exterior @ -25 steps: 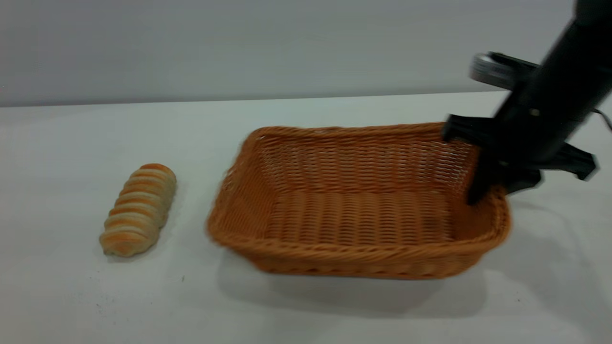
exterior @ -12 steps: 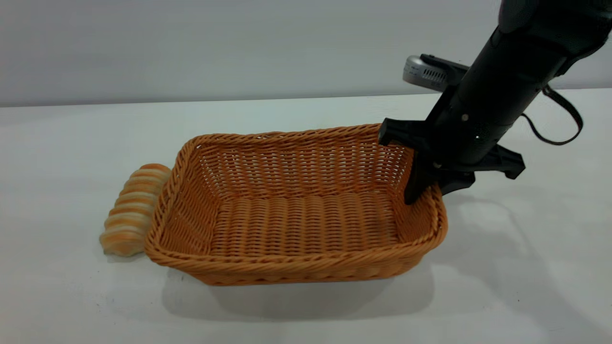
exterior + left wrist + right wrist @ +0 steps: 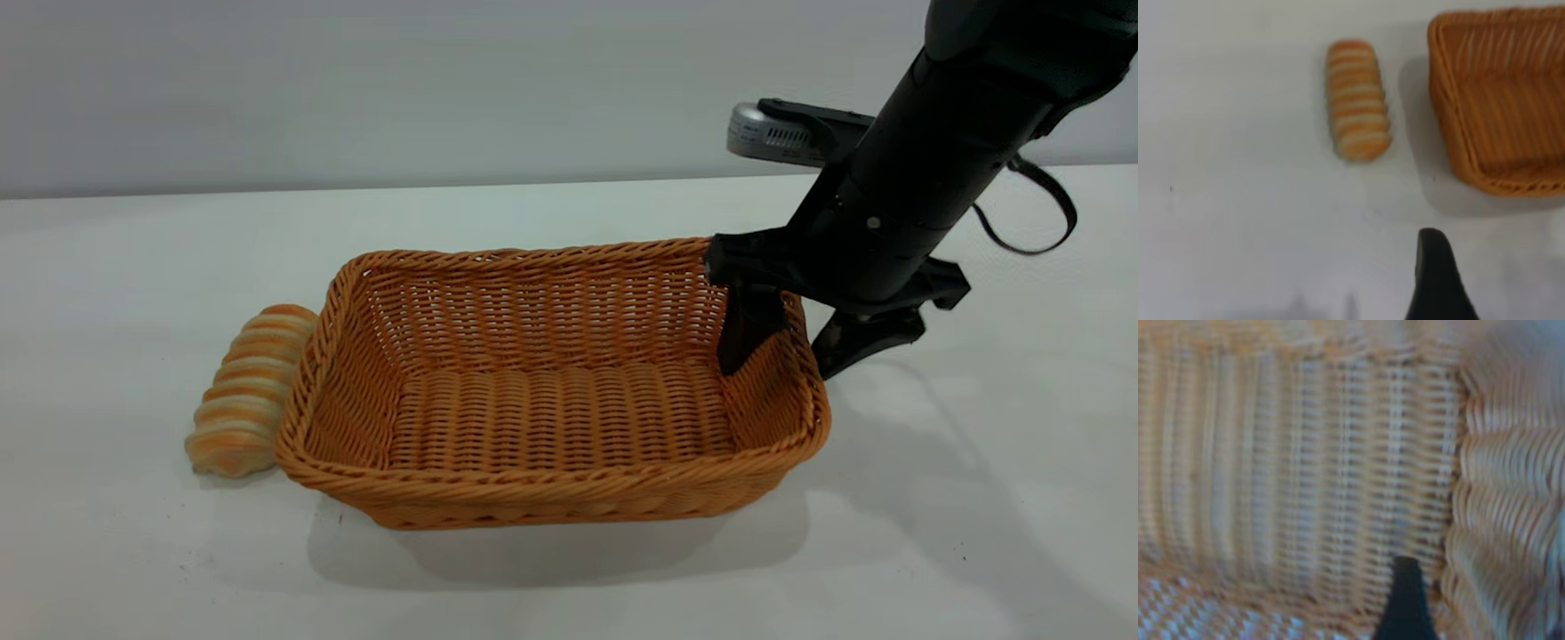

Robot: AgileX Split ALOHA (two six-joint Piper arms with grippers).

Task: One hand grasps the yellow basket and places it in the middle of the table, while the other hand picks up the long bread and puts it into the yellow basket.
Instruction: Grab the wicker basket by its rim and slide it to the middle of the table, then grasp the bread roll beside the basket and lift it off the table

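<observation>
At mid-table the orange-tan woven wicker basket (image 3: 556, 391) sits, right gripper (image 3: 787, 342) spread astride its wall. Striped golden oblong bread roll (image 3: 252, 391) waits alongside, untouched; left gripper's (image 3: 1436, 280) fingers unclear.

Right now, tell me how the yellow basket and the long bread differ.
The yellow basket is large, rectangular and openwork woven; the long bread is small, oblong and solid, with pale stripes. The right gripper straddles the basket's side wall, fingers apart; nothing touches the bread. Both are orange-toned and sit on the table, side by side.
</observation>
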